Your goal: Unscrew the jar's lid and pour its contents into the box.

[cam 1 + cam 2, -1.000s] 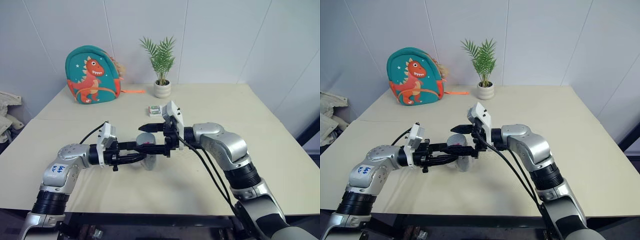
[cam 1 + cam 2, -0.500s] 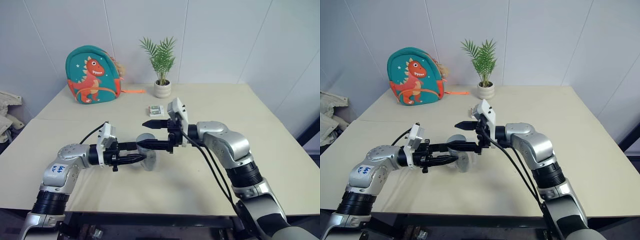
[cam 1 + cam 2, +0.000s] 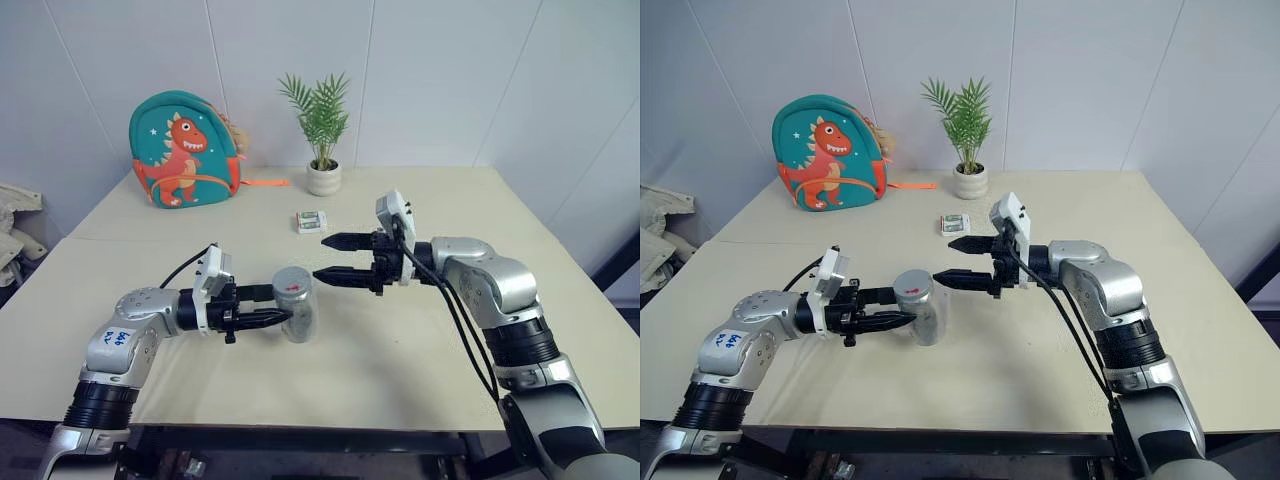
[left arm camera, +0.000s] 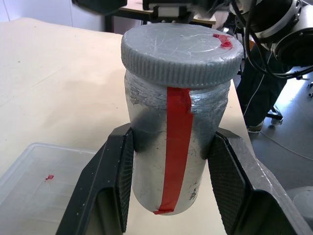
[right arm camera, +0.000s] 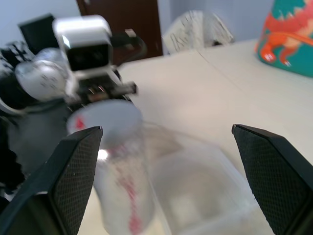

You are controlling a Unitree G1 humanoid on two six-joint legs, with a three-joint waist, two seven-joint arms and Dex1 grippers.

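Silvery-grey and striped with red tape, the jar (image 4: 177, 142) stands upright, its long axis vertical, clamped at mid-body between the two black fingers (image 4: 115, 186) of the left end effector (image 3: 277, 305), which holds it above the cream tabletop (image 3: 400, 360). The grey lid (image 4: 182, 54) sits on top, a scrap of red tape at its edge.

The left wrist view gives the close detail: the ribbed rim of the lid, the scuffed jar wall and a corner of the clear plastic box (image 4: 34, 181) lying on the tabletop below the jar. From the head views the box is hard to make out, mostly hidden behind the jar. The contents cannot be seen through the jar's dull wall.

The right end effector (image 3: 335, 258) hangs level just beside the lid, pointing at it, its fingers spread wide and gripping nothing. Its own wrist view shows the jar and box only as a blur.

The head views show the far end of the tabletop: a teal dinosaur backpack (image 3: 183, 149), a potted plant (image 3: 323, 120) and a small white-and-green packet (image 3: 311, 221).
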